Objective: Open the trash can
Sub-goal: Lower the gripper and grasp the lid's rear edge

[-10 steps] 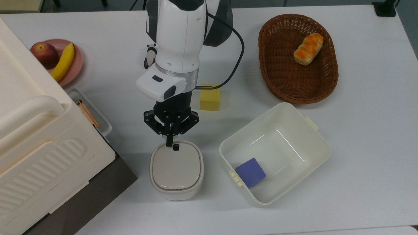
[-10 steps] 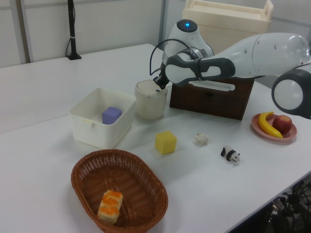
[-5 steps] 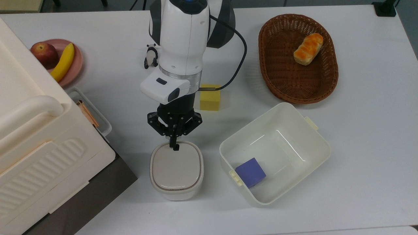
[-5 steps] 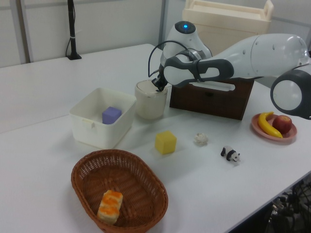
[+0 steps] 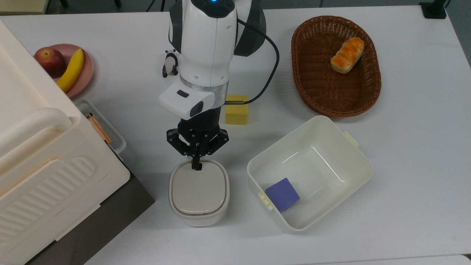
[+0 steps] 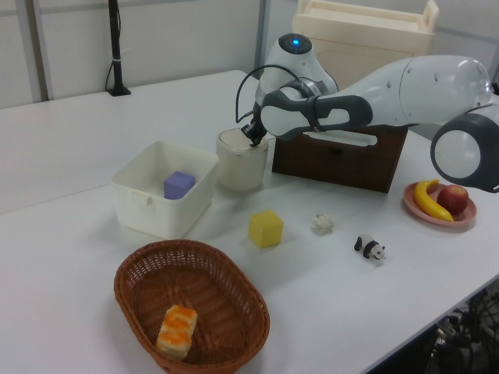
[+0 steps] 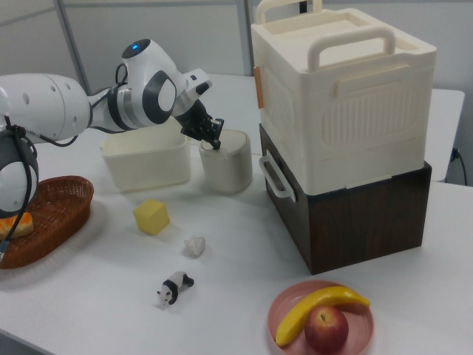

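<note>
The trash can is a small cream-white bin with a beige-grey lid, and the lid lies flat and closed. It stands in the front middle of the table in the top view. My gripper points down at the far edge of the lid, fingers shut together. Its tip rests where the dark push button sits and covers it. In the left view the gripper touches the top rim of the trash can. The right view has the gripper on the trash can too.
A lidless white tub with a purple cube stands on the top view's right of the bin. A yellow cube lies on the top view's right of the arm. A big cream box on a dark base is close on the top view's left. A wicker basket, a panda figure and a fruit plate are farther off.
The gripper has shifted slightly to the top view's right and lowered onto the dark button, which its tip now covers. The lid stays closed.
</note>
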